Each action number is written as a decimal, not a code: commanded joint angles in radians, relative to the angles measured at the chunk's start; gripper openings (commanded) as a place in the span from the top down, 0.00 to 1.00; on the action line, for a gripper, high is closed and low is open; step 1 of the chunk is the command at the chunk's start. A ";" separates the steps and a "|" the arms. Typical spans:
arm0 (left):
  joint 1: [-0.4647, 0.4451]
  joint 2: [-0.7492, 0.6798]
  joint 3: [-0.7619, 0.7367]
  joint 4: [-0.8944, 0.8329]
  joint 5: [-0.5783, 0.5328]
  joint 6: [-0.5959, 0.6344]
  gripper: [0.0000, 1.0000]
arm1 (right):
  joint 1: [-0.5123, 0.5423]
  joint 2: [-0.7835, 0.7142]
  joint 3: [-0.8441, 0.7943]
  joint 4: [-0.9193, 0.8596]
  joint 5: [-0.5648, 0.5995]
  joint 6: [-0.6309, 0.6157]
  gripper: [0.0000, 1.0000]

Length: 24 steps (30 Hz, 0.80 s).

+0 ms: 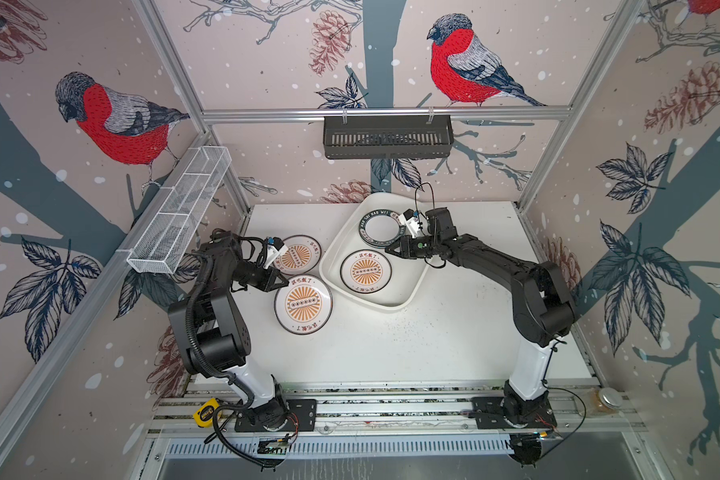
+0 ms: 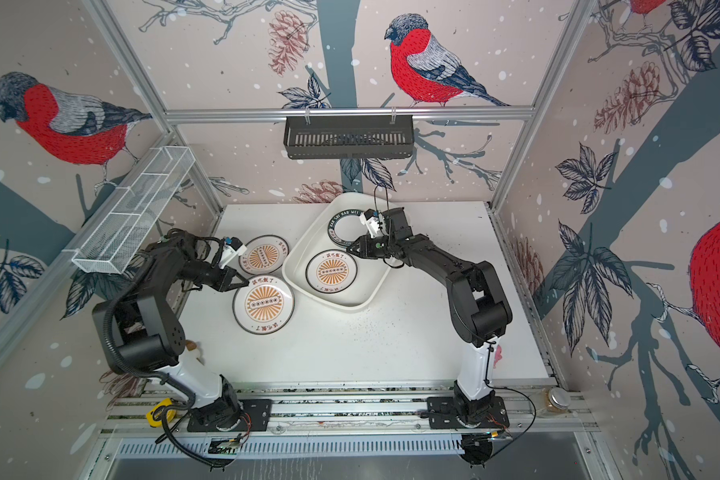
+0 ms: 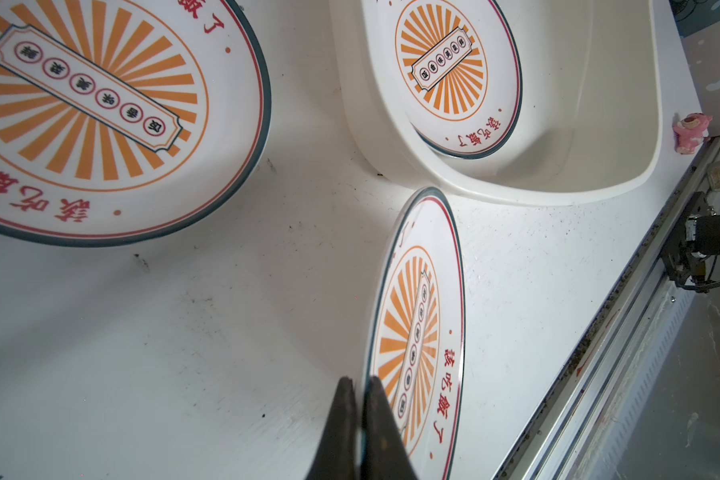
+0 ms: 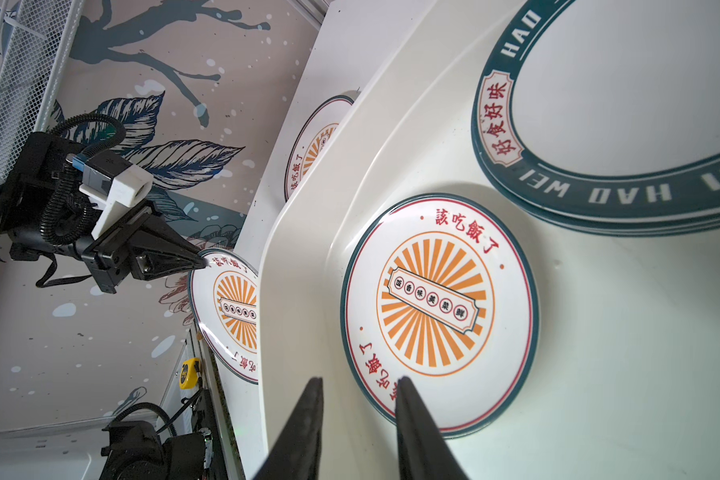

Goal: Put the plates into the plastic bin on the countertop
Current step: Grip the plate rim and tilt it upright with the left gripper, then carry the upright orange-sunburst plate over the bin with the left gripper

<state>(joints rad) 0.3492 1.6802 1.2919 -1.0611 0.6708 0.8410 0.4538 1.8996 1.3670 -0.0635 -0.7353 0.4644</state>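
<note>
White bin [image 1: 404,291] holds a sunburst plate [image 1: 366,271] beneath the right claw [image 1: 389,250], slightly open and empty, while the left claw [image 1: 284,284] clamps the near plate [image 1: 303,303] by its rim.

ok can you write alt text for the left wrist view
The left gripper is shut on the rim of an orange sunburst plate, seen nearly edge-on against the white countertop. A second sunburst plate lies flat nearby, and a third plate sits inside the white plastic bin.
</note>
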 commanded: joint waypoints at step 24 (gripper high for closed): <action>0.000 -0.097 0.102 -0.126 -0.084 0.068 1.00 | 0.006 0.021 0.050 -0.019 -0.033 -0.044 0.67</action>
<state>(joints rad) 0.3489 1.5917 1.3693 -1.1187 0.5716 0.8734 0.4572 1.9163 1.4040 -0.0788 -0.7506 0.4416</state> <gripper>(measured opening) 0.081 0.327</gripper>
